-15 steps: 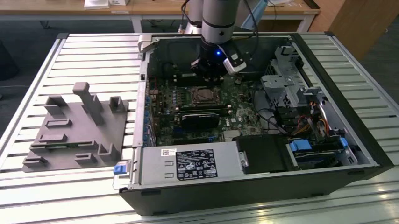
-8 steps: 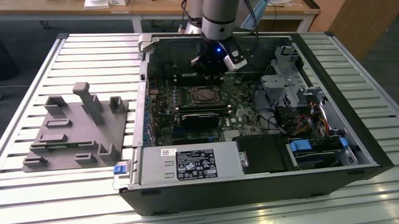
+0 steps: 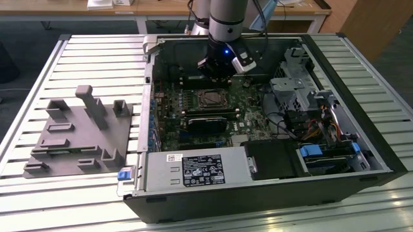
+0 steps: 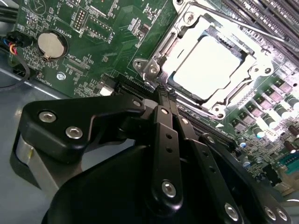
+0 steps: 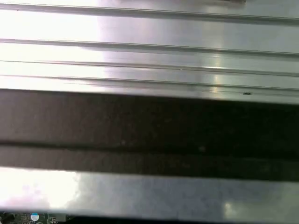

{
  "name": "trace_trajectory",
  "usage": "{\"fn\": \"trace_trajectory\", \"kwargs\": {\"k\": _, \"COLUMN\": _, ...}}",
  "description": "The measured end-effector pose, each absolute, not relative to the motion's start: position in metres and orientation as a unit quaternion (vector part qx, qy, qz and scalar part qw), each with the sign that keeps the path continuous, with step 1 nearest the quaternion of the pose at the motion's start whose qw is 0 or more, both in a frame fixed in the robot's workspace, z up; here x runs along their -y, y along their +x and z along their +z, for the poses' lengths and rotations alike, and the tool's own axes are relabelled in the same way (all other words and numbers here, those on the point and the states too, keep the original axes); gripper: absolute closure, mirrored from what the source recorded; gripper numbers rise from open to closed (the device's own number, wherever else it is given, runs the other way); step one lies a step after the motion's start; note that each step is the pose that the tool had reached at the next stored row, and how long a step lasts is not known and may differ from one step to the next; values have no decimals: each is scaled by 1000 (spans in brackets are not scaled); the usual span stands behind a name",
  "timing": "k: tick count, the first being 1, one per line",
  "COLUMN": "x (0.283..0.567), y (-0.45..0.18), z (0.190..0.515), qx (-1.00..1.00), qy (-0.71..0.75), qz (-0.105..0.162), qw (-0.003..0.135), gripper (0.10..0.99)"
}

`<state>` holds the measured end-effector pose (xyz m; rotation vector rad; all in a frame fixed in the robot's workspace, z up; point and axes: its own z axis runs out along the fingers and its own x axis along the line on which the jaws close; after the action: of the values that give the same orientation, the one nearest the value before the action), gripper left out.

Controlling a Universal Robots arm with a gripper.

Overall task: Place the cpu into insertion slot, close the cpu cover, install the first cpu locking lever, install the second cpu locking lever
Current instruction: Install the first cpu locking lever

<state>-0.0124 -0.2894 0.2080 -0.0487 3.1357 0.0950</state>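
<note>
Black fingers [image 4: 163,100] pinched together, empty, just beside the socket.
Gripper [image 3: 219,67] hangs inside the open computer case [image 3: 361,140]; the cpu [image 4: 210,65] lies in the insertion slot [image 3: 211,98] with the cpu cover [image 4: 182,44] framing it, seemingly down. Judging by this, a lever comes under work: press with the closed tips, steady and low, hooking it fully beneath its catch.

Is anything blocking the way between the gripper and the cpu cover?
Nothing visible does. In the second wrist view the gripper sits at the edge of the cpu cover, which lies closed around the cpu, with black memory slots nearby.
</note>
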Motion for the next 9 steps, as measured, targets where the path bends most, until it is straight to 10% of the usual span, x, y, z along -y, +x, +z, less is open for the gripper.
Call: {"fn": "trace_trajectory", "kwargs": {"k": 9, "x": 292, "y": -12, "z": 208, "qx": -999, "qy": -16, "qz": 30, "qw": 2, "gripper": 973}}
